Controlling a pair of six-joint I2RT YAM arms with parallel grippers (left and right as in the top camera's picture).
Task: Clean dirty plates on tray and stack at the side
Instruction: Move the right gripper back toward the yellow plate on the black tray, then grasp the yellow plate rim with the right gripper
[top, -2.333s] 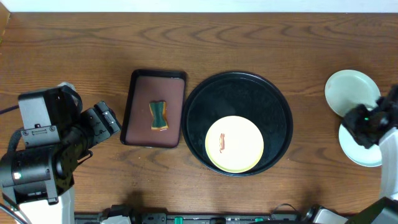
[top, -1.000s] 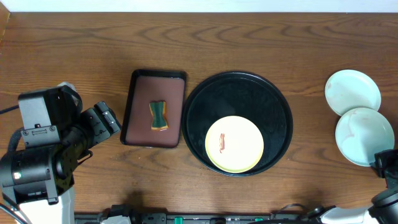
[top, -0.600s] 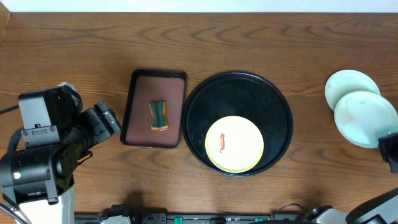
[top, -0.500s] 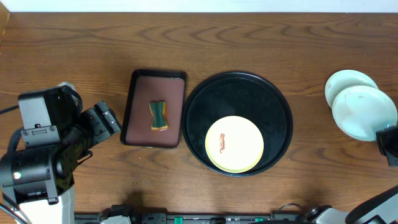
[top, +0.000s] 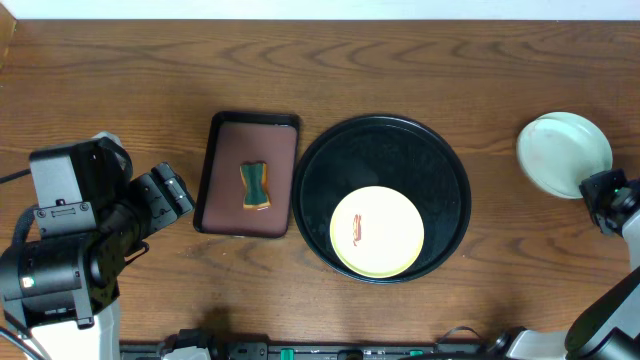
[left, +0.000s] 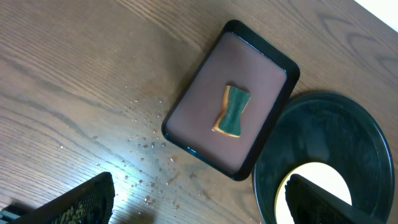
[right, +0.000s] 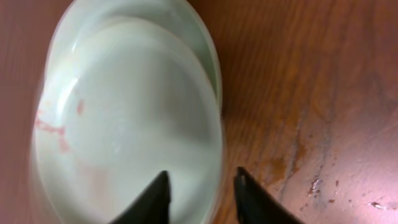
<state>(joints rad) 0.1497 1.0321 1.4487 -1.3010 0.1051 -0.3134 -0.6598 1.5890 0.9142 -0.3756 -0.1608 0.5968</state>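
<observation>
Right of the black tray (top: 381, 135), the right gripper (right: 200, 190) is letting go of the upper mint plate's (right: 124, 124) rim, hiding the mint plate beneath. The yellow plate (top: 377, 232) is lying inside the tray. The left gripper (left: 199, 200) is gaping wide, empty, fingertips cropped.

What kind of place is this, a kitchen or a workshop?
Probably a robot test bench set up for dishwashing practice: a bare wooden table, a round black tray with one smeared yellow plate, and a sponge.

Glossy plates (top: 563, 152), grained wooden table (top: 140, 70)
</observation>
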